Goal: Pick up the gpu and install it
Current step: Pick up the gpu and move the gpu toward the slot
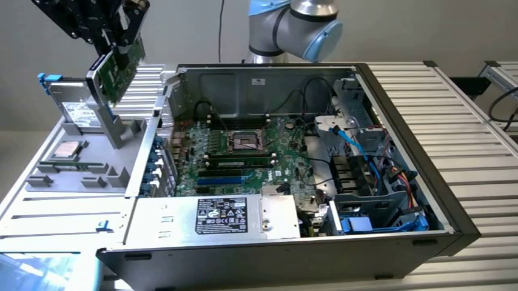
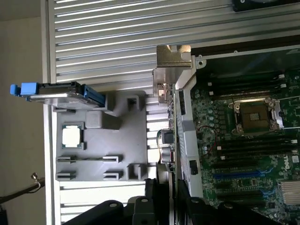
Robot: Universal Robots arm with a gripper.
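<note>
Green card in my grip: the pincer [image 1: 121, 42] is clamped on the top edge of the gpu [image 1: 120, 73], which hangs tilted in the air under me, touching nothing else. In the wrist view I see it edge-on, running away from my fingers to its silver bracket [image 2: 172, 58] at the far end. So I judge the pick-up done and the install wholly undone. The card is outside the case [image 1: 242, 85], which lies open just to one side of me and lower, toward the exterior view's right. The motherboard [image 1: 283, 139] lies flat inside it, and its expansion slots [image 1: 222, 180] look bare. Off to my left is the grey tray [image 1: 81, 182]. A drive [image 1: 77, 106] with a blue tab stands on edge in it, across a gap from the card, and a chip [image 1: 69, 150] lies further down. Tray and case both rest on a counter [image 1: 469, 121] of ribbed pale metal slats. A plain light wall [image 1: 404, 30] stands behind it all, with a thin dark cable hanging down it.
</note>
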